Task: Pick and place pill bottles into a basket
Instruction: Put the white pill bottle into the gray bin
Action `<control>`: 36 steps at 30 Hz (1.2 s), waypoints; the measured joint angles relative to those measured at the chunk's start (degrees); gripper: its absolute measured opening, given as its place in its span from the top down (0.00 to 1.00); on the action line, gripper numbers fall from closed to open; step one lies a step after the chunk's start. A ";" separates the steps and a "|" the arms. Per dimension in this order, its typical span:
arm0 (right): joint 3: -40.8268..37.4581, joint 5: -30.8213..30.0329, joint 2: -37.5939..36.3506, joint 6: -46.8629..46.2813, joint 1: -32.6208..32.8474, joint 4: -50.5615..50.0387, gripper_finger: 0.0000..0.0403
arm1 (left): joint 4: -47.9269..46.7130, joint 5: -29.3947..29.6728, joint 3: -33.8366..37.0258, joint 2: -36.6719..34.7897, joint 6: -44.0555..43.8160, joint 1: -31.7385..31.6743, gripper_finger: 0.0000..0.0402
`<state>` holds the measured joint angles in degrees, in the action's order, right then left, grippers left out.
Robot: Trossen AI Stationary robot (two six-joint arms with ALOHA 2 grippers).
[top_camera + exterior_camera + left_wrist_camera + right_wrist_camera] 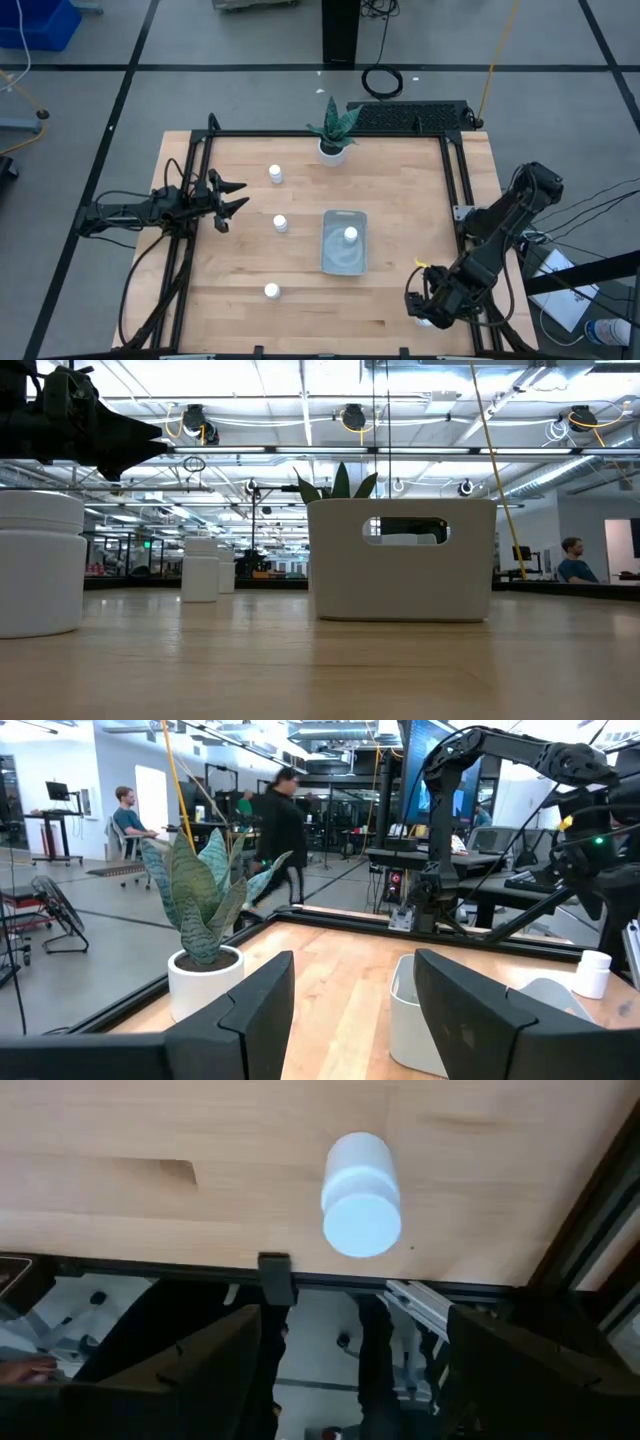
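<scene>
The basket (344, 243) sits a little right of the middle of the table (400, 190). Its long side runs from the far edge toward the near edge. One bottle (351, 235) stands inside it, cap up, near the right wall.

Three more bottles stand upright on the wood, all to the left of the basket. One (275, 174) is toward the far edge, near the plant (333, 128). One (281, 223) is just left of the basket. One (271, 291) is toward the near edge.

The fifth bottle (361, 1194) stands upright by the near right corner, close to the table's edge. The right gripper (428, 305) hangs right over it, pointing down. Its fingers (205, 1370) are spread wide and hold nothing. From above, the gripper hides most of this bottle.

The left gripper (228, 199) is at the left edge of the table, up in the air, pointing across toward the right. Its fingers (262, 1005) are about half open, with nothing between them.

The plant stands in a white pot at the far edge. Behind the table, a person (278, 830) walks by and another person (126, 817) sits at a desk.
</scene>
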<state>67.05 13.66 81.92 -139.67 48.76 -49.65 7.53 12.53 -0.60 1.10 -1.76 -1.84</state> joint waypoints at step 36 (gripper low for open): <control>0.04 -1.41 11.94 2.83 2.14 1.33 0.22 | 0.00 0.01 -0.02 0.01 0.00 0.01 0.47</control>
<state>67.09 12.25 93.86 -136.84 50.90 -48.31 7.53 12.53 -0.62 1.11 -1.76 -1.83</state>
